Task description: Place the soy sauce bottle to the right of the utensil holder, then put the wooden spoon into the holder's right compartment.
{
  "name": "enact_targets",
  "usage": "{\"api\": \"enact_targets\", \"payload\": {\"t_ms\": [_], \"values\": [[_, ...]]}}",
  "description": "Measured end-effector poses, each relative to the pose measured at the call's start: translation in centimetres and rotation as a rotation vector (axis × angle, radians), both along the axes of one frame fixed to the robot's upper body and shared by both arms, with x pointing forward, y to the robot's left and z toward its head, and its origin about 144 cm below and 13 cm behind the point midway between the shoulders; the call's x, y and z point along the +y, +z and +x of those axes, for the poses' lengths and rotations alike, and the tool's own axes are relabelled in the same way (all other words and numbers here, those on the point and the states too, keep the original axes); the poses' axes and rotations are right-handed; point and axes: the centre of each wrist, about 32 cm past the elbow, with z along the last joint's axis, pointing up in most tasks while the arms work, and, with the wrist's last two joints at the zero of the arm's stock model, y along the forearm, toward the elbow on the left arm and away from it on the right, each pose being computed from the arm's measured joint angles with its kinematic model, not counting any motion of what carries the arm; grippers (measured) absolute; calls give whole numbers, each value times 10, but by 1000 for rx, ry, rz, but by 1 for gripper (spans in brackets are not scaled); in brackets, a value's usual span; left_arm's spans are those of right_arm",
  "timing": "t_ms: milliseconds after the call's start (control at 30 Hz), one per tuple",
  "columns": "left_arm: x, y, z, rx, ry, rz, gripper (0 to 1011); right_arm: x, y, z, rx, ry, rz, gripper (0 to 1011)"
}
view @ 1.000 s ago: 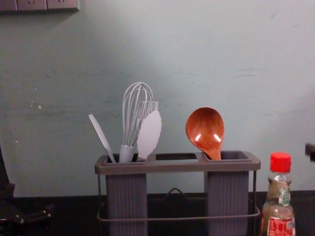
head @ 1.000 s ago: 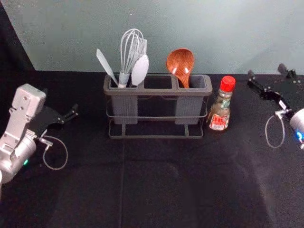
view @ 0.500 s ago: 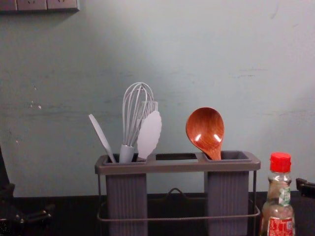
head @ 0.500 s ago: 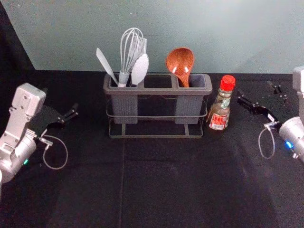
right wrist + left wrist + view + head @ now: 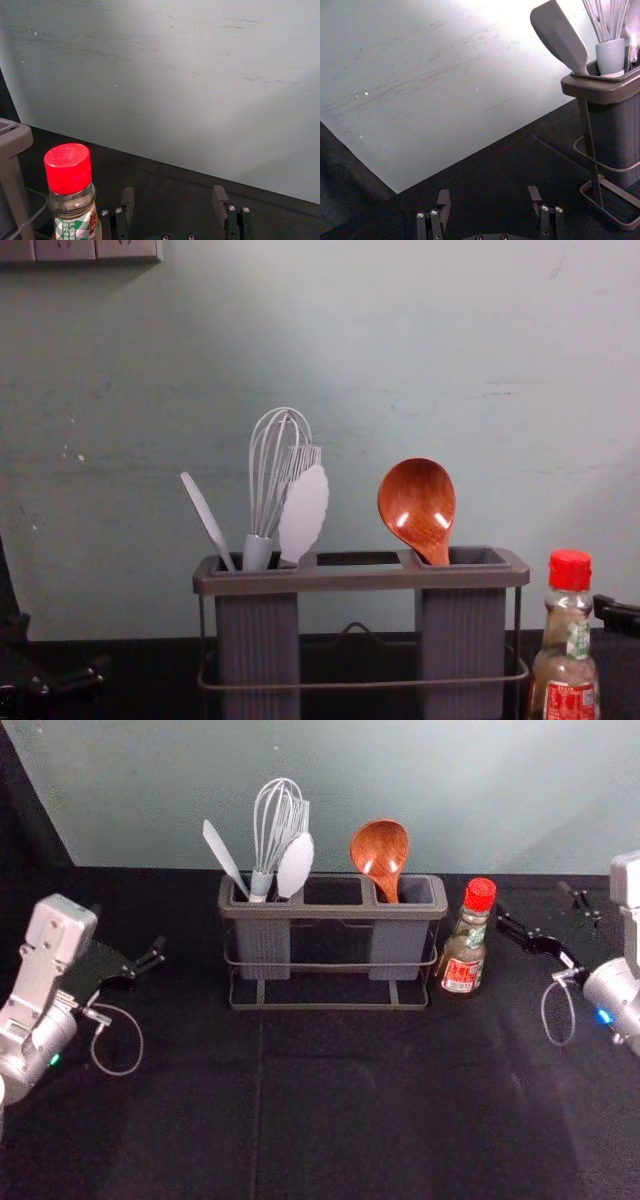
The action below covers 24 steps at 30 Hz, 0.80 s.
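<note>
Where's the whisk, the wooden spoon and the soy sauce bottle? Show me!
Whisk (image 5: 267,485), chest view: on its wire loops.
Wooden spoon (image 5: 380,852), head view: on its round bowl.
Soy sauce bottle (image 5: 467,941), head view: on the glass between cap and front label.

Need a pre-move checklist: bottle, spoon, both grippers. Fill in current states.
1. Bottle upright, right of holder: ok.
2. Spoon in right compartment: ok.
3. Spoon fully seated: cannot tell, lower end hidden.
4. Right gripper open, empty, right of bottle: ok.
5. Right gripper clear of bottle: cannot tell, gap looks very small.
6. Left gripper open, empty, left of holder: ok.
</note>
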Motion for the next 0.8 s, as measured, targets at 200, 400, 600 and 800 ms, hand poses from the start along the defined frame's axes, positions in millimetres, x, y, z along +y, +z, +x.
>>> {"api": "enact_targets", "payload": {"t_ms": [200, 400, 600, 800], "values": [[0, 0, 0, 0, 0, 0, 1011, 0, 0, 0, 1, -1, 0, 1002], [0, 0, 0, 0, 0, 0, 1011, 0, 0, -1, 1, -1, 0, 1003], [0, 0, 0, 0, 0, 0, 1011, 0, 0, -1, 1, -2, -1, 1003], [0, 0, 0, 0, 0, 0, 1011, 0, 0, -1, 1, -2, -1, 1003]]}}
